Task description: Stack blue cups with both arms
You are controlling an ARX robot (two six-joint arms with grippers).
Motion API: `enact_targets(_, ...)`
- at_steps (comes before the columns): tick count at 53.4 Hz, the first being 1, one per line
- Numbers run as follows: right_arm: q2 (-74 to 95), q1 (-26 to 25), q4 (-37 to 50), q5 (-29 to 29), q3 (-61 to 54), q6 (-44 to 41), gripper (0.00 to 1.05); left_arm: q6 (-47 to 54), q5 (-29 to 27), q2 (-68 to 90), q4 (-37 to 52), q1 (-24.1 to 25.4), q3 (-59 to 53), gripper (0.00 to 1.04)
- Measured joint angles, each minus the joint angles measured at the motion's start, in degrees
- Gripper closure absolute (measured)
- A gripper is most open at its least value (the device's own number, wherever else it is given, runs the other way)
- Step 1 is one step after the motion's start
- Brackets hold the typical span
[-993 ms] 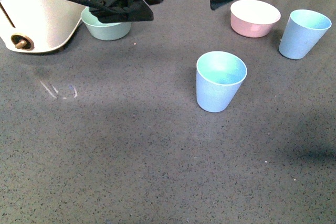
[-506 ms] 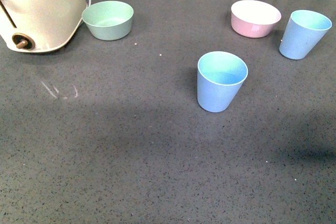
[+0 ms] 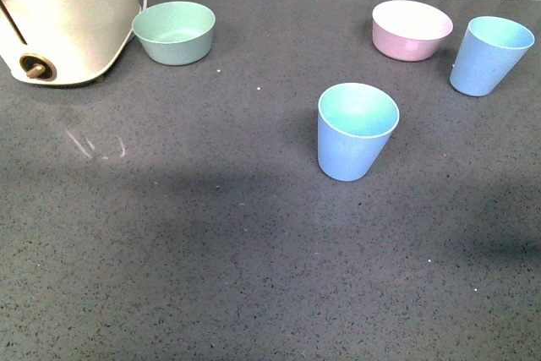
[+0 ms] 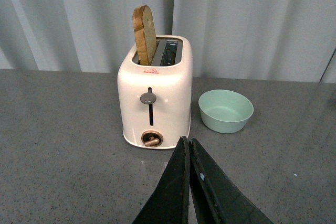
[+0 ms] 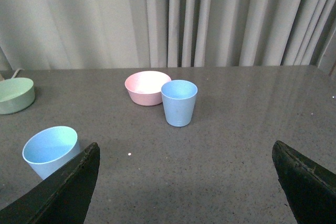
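A: What stands nearest on the worktop (image 3: 211,276)?
B: One blue cup (image 3: 357,131), upright near the middle and apart from everything else. It is where it stood a second ago.
A: And further back?
B: The second blue cup (image 3: 490,55) stands at the right, just beside the pink bowl (image 3: 412,30). It has not moved either.
A: So what differs?
B: The black arm that covered the back left a second ago is gone from the front view. The mint-green bowl (image 3: 174,32) beside the cream toaster (image 3: 63,14) now shows whole.
A: The pincers?
B: The left pincer (image 4: 187,142) has its fingers pressed together on nothing and points at the toaster, which holds a slice of bread (image 4: 144,35). The right pincer (image 5: 185,148) is spread wide and empty, with both cups in its camera's sight.
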Motion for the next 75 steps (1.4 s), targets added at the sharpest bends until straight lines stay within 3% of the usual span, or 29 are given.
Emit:
enact_targets(11,0.0,0.0,0.0,0.1,0.0,0.0,0.09,0.1,2.3,-6.5,-1.5,2.5,-4.1,1.03)
enact_targets(15,0.0,0.0,0.0,0.1,0.0,0.0,0.09,0.2,6.6,-8.3,-3.0,5.4,-5.4,1.03)
enact_targets(20,0.0,0.0,0.0,0.1,0.0,0.0,0.09,0.2,7.2,-13.0,-7.1,7.7,-6.2,1.03)
enact_targets(51,0.0,0.0,0.0,0.1,0.0,0.0,0.09,0.2,7.8,-33.7,-26.0,7.7,-6.2,1.03)
enact_targets(75,0.0,0.0,0.0,0.1,0.0,0.0,0.09,0.2,7.8,-42.4,-34.6,7.7,-6.2,1.03)
